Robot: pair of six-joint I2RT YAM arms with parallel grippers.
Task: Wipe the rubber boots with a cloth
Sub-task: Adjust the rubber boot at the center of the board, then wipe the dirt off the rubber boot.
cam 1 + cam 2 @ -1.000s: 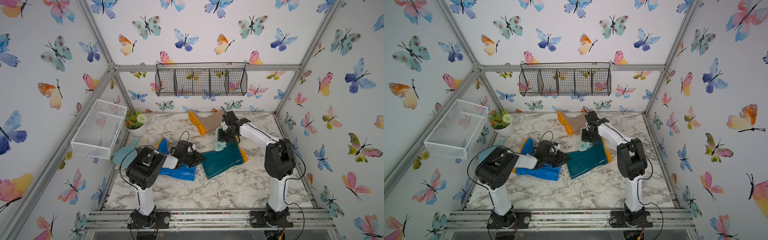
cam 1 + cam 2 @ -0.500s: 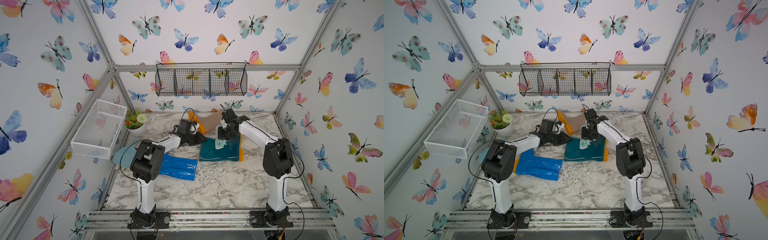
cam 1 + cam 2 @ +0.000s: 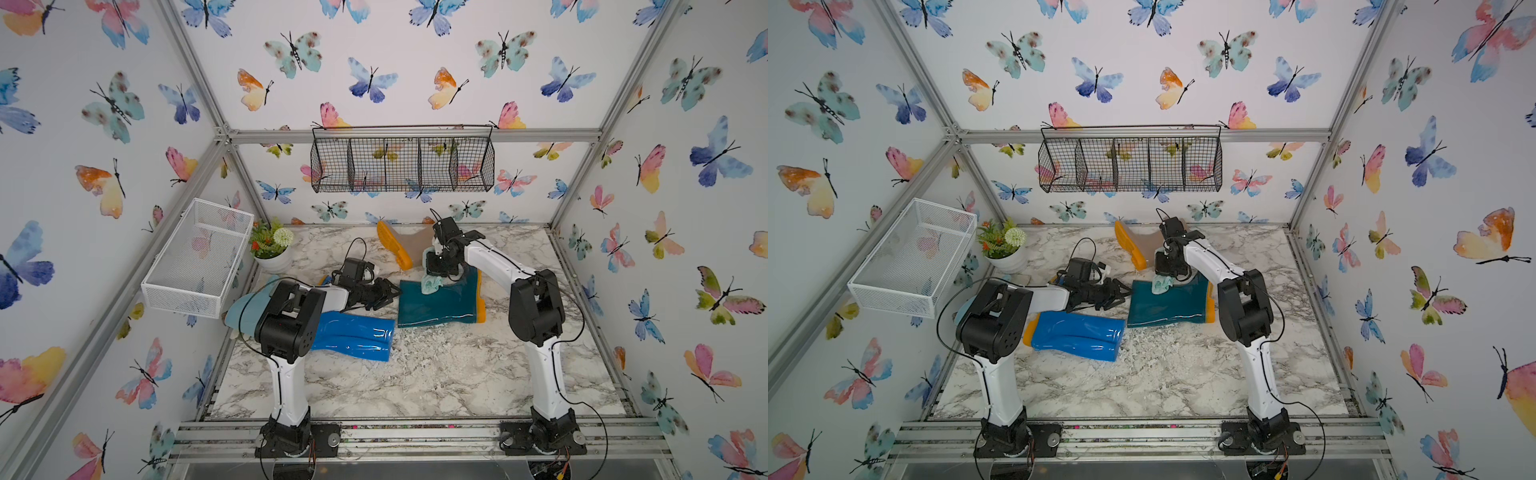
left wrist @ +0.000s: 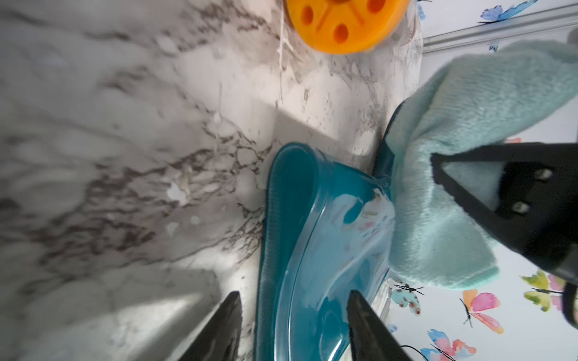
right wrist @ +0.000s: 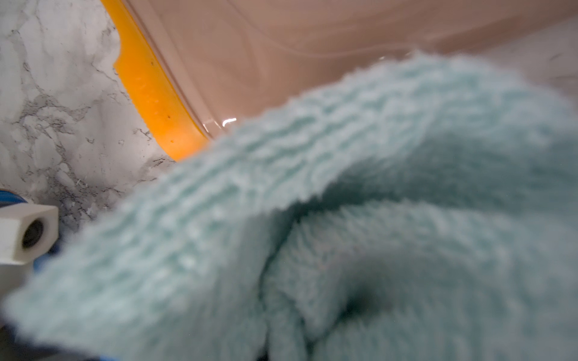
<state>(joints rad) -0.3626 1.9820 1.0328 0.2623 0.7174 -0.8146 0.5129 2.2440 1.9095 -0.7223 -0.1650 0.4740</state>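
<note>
My right claw (image 3: 434,274), clamped on the cloth (image 3: 432,286), sits at the upper edge of the teal boot (image 3: 440,308), which stretches rightward from my parted left claw (image 3: 388,294)

White marble-patterned table (image 3: 457,374) with grey veins, framed by aluminium rails. Holds three boots, all lying on their sides: blue boot (image 3: 357,336) at front left, shaft mouth turned toward the middle; teal boot (image 3: 436,307) in the centre, orange sole to the right, shaft corner just beside the blue boot's mouth; beige boot (image 3: 409,243) at the back, orange sole facing left. Also bears a white pot (image 3: 274,262) of greenery in the back left corner, a pale blue scoop (image 3: 243,311) at the left edge, partly hidden, and white crumbs (image 3: 424,345) strewn in front of the teal boot.
</note>
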